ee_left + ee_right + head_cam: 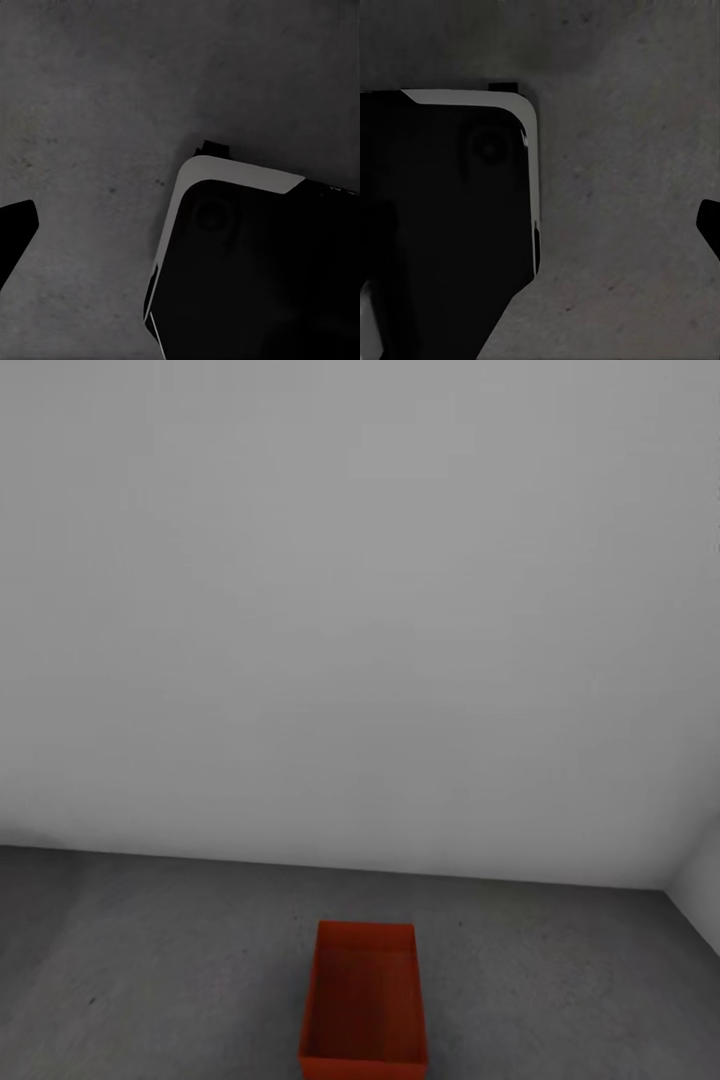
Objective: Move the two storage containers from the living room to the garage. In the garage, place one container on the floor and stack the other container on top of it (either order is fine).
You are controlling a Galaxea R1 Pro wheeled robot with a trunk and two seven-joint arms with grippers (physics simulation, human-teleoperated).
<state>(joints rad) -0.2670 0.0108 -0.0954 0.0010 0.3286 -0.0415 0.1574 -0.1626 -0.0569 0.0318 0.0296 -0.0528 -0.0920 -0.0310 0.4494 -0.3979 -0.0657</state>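
One container sits on the floor at the bottom centre of the head view, open top up, nothing visible inside, its near end cut off by the lower frame edge. Pale grey wall fills everything above it, with a corner at the far right. Left wrist view: speckled concrete, the robot's dark base at lower right, and one dark fingertip at the left edge. Right wrist view: base at left, a fingertip at the right edge. Whether either gripper is apart or together, I can't tell.
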